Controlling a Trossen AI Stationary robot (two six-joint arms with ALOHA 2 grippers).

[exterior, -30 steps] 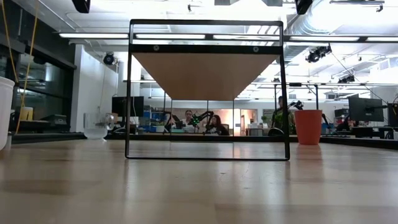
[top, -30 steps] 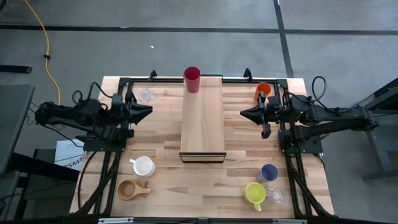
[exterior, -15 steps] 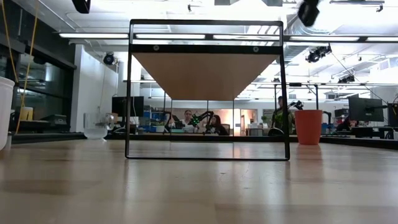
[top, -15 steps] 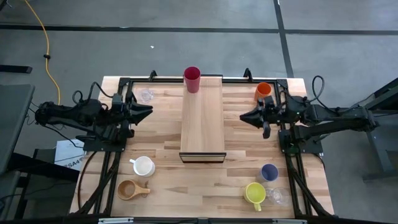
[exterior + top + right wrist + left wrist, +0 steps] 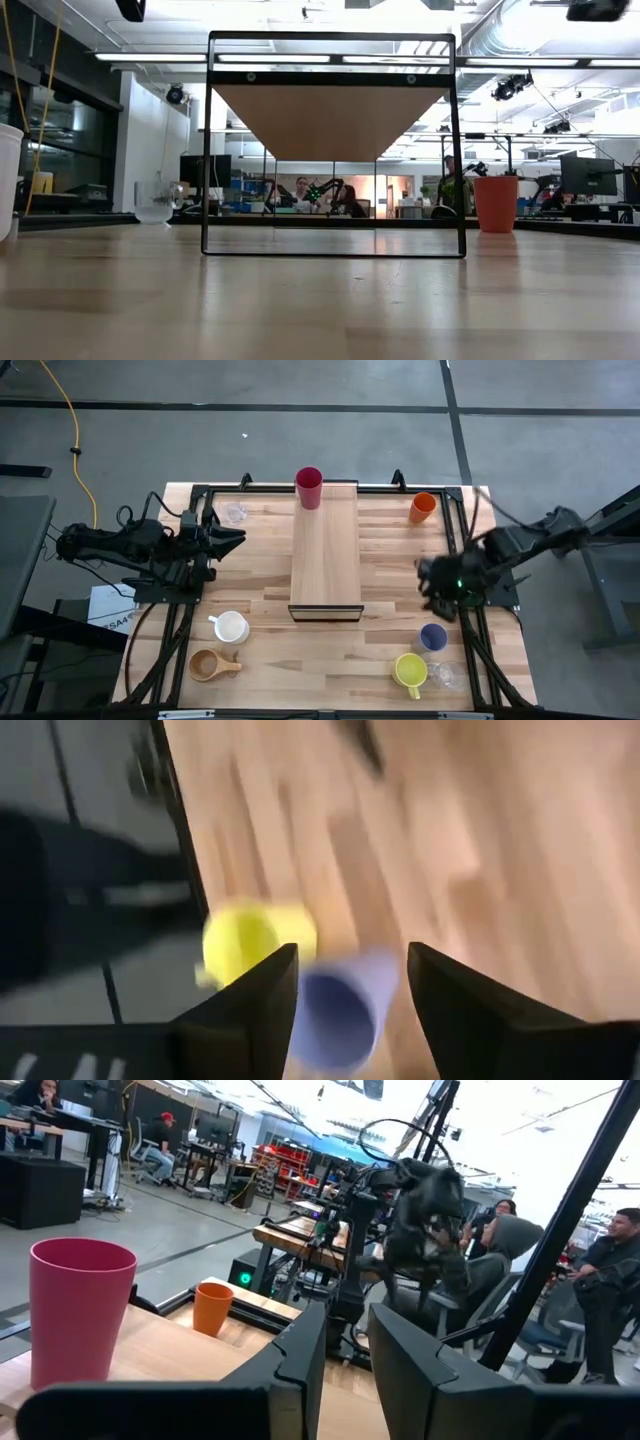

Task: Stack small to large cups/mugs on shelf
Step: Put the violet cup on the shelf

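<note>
Lavender-blue tumbler [image 5: 335, 1015], seemingly empty, lies before the right pincer [image 5: 345, 990], fingers half open, holding nothing.

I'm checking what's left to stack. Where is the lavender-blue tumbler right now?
In the high view the lavender-blue tumbler stands on the table's right side near the front, just behind the yellow mug, with the right pincer open above it.

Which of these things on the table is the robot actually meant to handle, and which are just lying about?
Job: red tumbler on the shelf; orange tumbler; lavender-blue tumbler; yellow mug; white mug; wooden cup; clear glass.

Lying about: yellow cable; paper on the floor.
</note>
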